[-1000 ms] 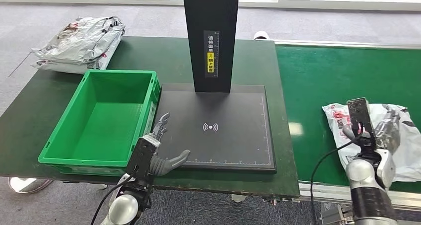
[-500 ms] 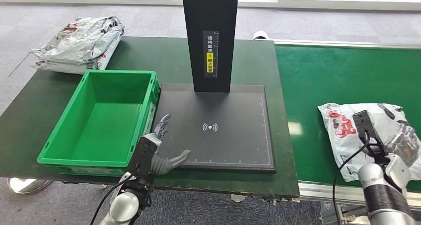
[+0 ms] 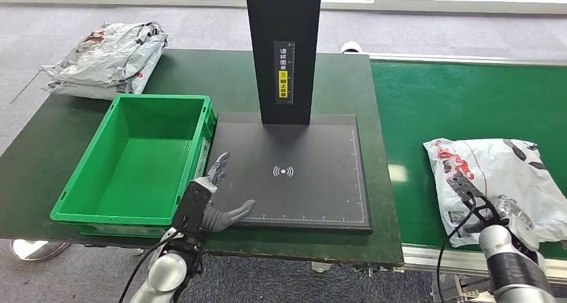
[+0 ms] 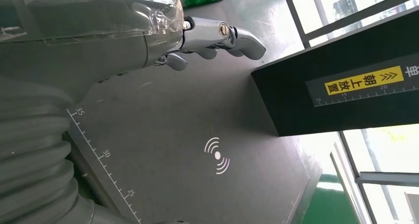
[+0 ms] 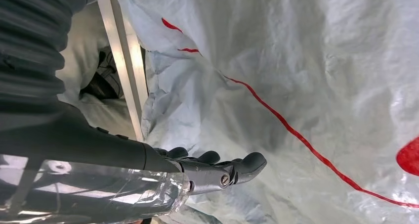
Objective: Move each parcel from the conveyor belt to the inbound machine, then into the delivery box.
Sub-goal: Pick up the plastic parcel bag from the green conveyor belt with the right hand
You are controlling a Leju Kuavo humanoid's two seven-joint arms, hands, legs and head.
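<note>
A white plastic parcel (image 3: 498,179) with red printing and a label lay crumpled on the green conveyor belt (image 3: 441,95), close to its near edge and to the right of the dark table (image 3: 200,69). The right hand (image 3: 503,209) sat at the parcel's near edge; in the right wrist view its fingers (image 5: 217,167) reached out straight and close together against the wrinkled white film (image 5: 296,75), with no fold visibly caught between them, so whether they had any hold on the parcel could not be told. The metal rail (image 5: 123,70) of the belt ran just beside the bag there. On the table stood the inbound machine, a flat black scan pad (image 3: 294,172) marked with a white wireless symbol (image 3: 283,171) and a ruled edge, with a tall black post (image 3: 283,49) rising from its far side and carrying a yellow label (image 3: 284,82). The left hand (image 3: 214,199) hung over the pad's near left corner, its fingers (image 4: 217,36) spread apart and holding nothing. Just left of the pad, touching its edge, sat the green delivery box (image 3: 137,159), a plastic crate. At the far left corner of the table lay a heap of grey mailer bags (image 3: 107,59).
</note>
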